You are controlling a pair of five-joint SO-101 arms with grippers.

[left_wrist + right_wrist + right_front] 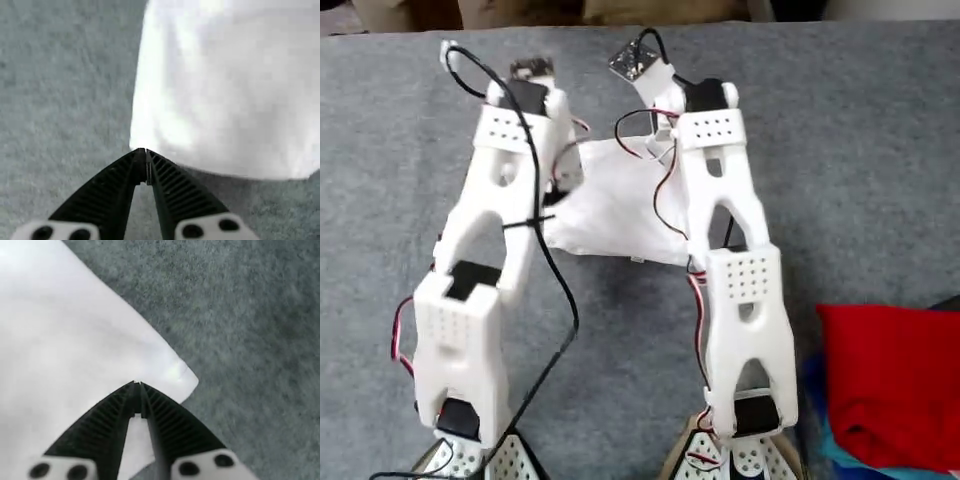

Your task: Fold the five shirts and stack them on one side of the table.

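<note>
High view: two white arms are seen stretched side by side across the grey-covered table, the left arm and the right arm both extended toward its far side. A white shirt is spread between them at the middle of the table, fairly smooth and partly covered by both arms. Well apart from it, at the near right corner, a folded red shirt is laid on top of a stack, and the edges of blue cloth are shown beneath it.

Left wrist view: the left gripper is pictured with its black ribbed jaws pressed together, the tips set right at a rounded corner of the white shirt. Whether any cloth is caught between them cannot be told. The shirt is seen lying to one side of the claw, with bare grey covering on the other.

Right wrist view: the right gripper is likewise shown closed, its tips held over the white cloth just beside a pointed corner of the shirt. A small pucker is visible in the fabric near the tips, though a firm pinch on the cloth cannot be confirmed. Grey covering is seen past the shirt's edge.
</note>
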